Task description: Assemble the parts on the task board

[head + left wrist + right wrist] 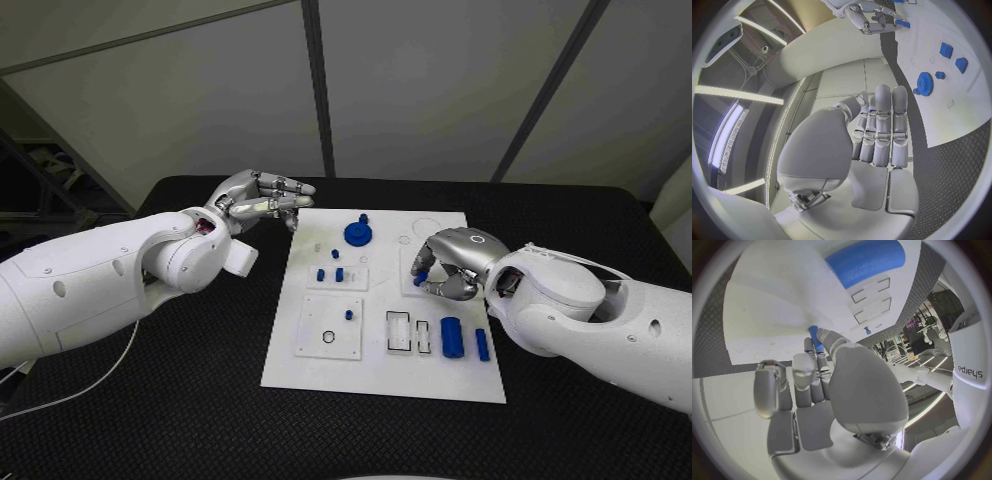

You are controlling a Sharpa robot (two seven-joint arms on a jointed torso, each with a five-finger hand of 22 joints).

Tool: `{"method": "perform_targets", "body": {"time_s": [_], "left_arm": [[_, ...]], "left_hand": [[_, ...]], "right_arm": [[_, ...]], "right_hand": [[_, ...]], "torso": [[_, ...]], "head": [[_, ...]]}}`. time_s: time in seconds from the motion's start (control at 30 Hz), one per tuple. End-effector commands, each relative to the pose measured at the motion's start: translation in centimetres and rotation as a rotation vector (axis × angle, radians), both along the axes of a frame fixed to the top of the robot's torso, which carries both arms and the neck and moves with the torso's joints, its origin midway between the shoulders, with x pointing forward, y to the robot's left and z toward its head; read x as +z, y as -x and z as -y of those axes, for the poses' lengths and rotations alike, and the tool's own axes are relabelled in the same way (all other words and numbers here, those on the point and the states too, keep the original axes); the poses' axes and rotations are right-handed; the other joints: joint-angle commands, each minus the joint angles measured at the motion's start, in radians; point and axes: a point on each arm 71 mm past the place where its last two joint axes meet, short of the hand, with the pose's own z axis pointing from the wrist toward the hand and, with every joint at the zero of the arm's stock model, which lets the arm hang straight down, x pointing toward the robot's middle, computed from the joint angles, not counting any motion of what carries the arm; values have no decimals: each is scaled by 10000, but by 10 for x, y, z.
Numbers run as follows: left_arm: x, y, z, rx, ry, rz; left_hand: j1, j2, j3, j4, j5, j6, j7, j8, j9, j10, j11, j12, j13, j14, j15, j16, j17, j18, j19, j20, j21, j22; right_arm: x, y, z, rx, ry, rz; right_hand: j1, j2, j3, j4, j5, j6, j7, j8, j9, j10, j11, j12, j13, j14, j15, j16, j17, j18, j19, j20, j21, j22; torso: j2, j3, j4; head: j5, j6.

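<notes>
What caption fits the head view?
Right hand pinches a small blue part over the task board; left hand hovers beside it.

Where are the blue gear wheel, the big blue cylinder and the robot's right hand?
blue gear (pixel 358 235), head view, on its toothed disc.
blue cylinder (pixel 451 337), head view, mid-length of its side.
right hand (pixel 450 262), head view, on the back of the hand above the task board.
</notes>
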Motion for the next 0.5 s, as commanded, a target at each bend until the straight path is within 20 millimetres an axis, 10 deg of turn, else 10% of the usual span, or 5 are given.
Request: {"method": "perform_targets", "body": {"time_s": [0.03,0.5], "left_arm": [[1,0,1,-92,67,-13],[1,0,1,-91,70,-8]], "left_hand": [[-88,20,-72,14,-45,-65,21,-50,-9,-65,26,-47,13,-79,0,-55,-12,-39,-19,14,-46,-9],[-90,28,-71,17,-43,-68,21,-49,-10,-68,27,-48,15,-88,1,-67,-18,-39,-22,16,-57,-16]], "right_arm": [[3,1,-2,115,-99,235],[14,10,-6,466,-893,904]], "right_hand": [[138,188,127,-69,-64,233,-57,112,68,283,-90,72,78,55,-120,106,105,-239,556,-125,217,1655],[209,370,155,-265,-68,512,-146,183,186,670,-219,123,206,69,-244,254,264,-303,663,-248,474,1886]], "torso": [[-5,4,-3],[-17,-3,-2]], "head": [[2,-8],[-12,-10]]}}
